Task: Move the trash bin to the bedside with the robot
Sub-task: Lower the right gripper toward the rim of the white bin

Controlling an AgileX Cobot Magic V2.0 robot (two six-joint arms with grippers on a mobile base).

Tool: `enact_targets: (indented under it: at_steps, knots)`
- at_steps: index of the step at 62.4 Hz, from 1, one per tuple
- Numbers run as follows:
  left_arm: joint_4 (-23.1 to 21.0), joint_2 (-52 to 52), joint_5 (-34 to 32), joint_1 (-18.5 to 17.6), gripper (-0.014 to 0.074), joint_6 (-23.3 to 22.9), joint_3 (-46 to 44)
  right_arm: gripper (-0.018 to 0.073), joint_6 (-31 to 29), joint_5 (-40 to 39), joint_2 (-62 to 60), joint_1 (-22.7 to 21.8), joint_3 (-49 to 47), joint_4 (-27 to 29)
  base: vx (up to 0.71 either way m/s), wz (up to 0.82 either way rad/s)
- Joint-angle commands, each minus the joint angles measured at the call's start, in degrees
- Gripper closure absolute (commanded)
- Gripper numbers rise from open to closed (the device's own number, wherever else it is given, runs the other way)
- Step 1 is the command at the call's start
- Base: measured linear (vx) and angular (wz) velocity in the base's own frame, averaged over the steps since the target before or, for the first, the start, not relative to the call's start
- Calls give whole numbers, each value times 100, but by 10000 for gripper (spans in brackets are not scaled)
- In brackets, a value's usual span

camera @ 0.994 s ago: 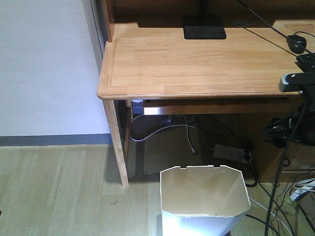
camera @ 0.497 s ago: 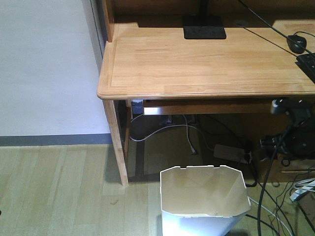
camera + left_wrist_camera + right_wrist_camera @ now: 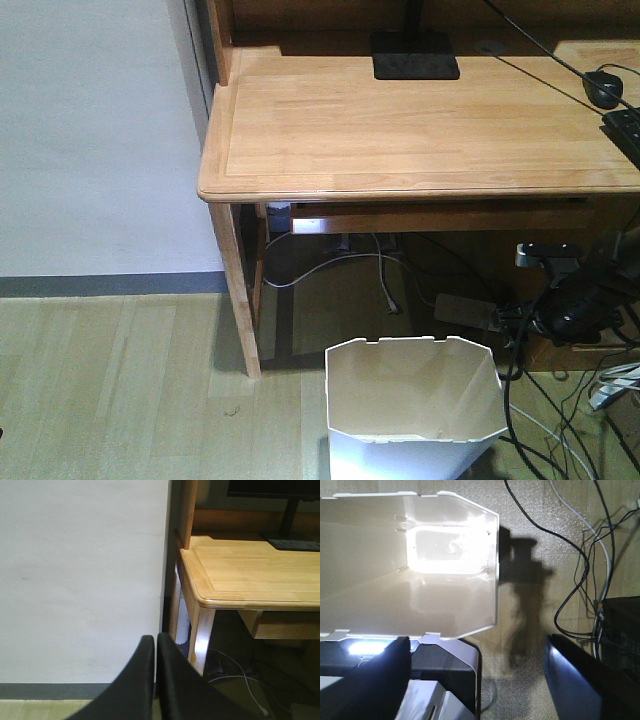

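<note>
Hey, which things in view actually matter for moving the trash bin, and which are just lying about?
For the job: trash bin, open right hand near it, shut left hand. The bed is not in view.

Just lying about: desk, monitor stand, mouse, power strip, loose cables.

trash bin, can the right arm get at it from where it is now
Probably yes. The right gripper is open by the trash bin, whose near rim shows between its fingers with nothing blocking. Floor cables lie off to the side.
</note>
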Motion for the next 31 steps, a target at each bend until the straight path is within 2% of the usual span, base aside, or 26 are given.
enact_targets:
  at_steps: [1, 31]
  knots:
    - [-25, -81, -396, -1, 602, -32, 107, 31, -145, -101, 159, -25, -390, 30, 0, 0]
    - [-25, -81, -396, -1, 602, -32, 107, 31, -343, 252, 2317, -25, -2113, 30, 0, 0]
